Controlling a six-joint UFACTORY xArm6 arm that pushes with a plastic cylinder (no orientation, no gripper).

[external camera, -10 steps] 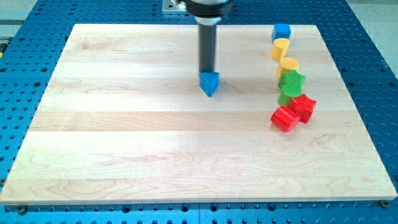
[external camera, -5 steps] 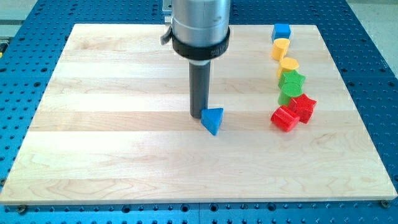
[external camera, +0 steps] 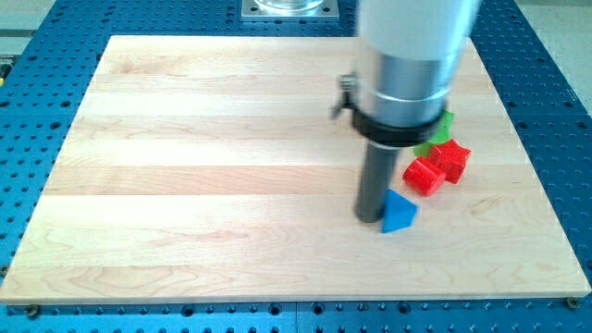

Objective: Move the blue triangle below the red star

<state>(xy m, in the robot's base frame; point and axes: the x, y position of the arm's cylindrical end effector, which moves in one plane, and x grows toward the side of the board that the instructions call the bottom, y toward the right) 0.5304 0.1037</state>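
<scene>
The blue triangle [external camera: 400, 213] lies on the wooden board at the view's lower right of centre. My tip [external camera: 370, 218] touches the triangle's left side. The red star [external camera: 451, 158] sits up and to the right of the triangle, and a second red block [external camera: 424, 176] lies against the star's lower left, just above the triangle. The arm's wide body hides the board area above the tip.
A green block [external camera: 433, 141] shows partly above the red star, with another green piece [external camera: 446, 120] above it; the arm hides the rest of the column. The board's right edge [external camera: 532, 166] lies right of the blocks.
My tip has pushed the blue triangle down and to the right, from the board's middle to just below the red blocks. The arm now covers the blue and yellow blocks.
</scene>
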